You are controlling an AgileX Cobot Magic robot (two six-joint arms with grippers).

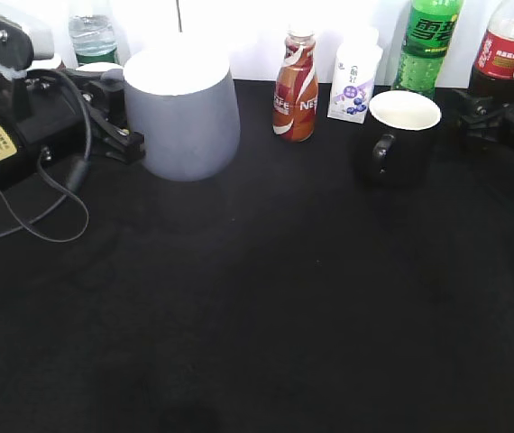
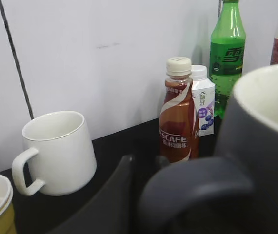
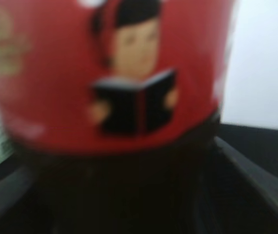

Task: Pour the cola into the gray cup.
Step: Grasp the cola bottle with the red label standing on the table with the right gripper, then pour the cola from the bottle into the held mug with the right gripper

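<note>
My left hand (image 1: 122, 135) is pinching the gray cup (image 1: 183, 113) by its handle, back left above the table (image 1: 266, 298). Right hand (image 1: 473, 113) is closing around the cola (image 1: 508, 50), back right corner.

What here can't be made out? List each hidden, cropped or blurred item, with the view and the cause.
- Clear plastic cola bottle with red label: exterior view crops its cap at the top edge; right wrist view shows only blurred label.
- Right gripper: whether it is shut; wrist view too close, exterior view dark.
- Blue-gray ceramic cup: its handle is hidden behind the left gripper in the exterior view.
- Left gripper: whether it is closed, as the cup's handle covers it in the left wrist view.
</note>
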